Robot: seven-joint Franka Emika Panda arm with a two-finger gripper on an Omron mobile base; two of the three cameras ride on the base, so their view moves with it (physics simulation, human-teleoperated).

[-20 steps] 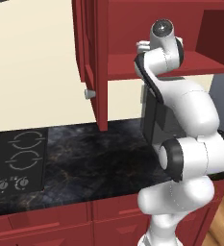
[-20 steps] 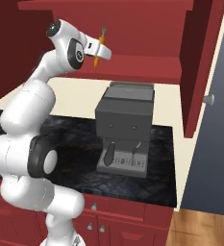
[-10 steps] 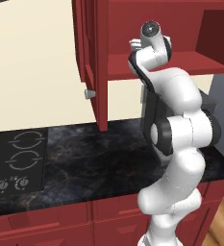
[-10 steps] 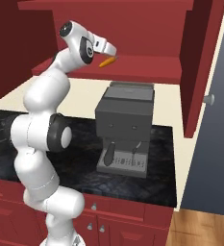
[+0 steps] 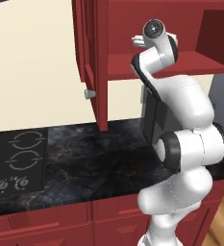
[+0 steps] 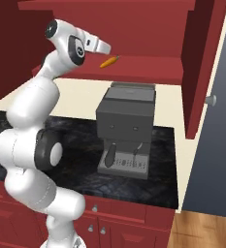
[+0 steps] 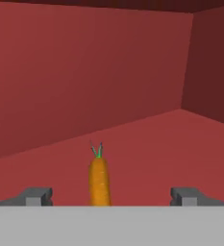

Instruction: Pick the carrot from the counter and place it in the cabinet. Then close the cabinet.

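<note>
The carrot point(image 7: 99, 180) is small and orange and rests on the red inner shelf of the cabinet point(image 7: 180, 144), green tip pointing away from the hand. My gripper point(image 7: 111, 197) is open, its two fingertips point(image 7: 36, 196) standing wide on either side of the carrot without touching it. From the right base view, the carrot point(image 6: 109, 61) sits around the shelf's middle, just below and ahead of the gripper point(image 6: 102, 47). The left base view has the gripper point(image 5: 137, 41) reaching into the cabinet point(image 5: 180, 65), whose doors stand open above the black counter point(image 5: 94, 158).
A grey coffee machine point(image 6: 126, 131) stands on the counter point(image 6: 168, 160) under the shelf. The open left door point(image 5: 92, 62) with its knob hangs left of the arm, and the open right door point(image 6: 201, 63) hangs to the right. A stovetop point(image 5: 17, 158) lies at the left.
The jaws went from shut on the carrot to wide open, and the carrot now lies free on the shelf. The hand has stayed about where it was.
</note>
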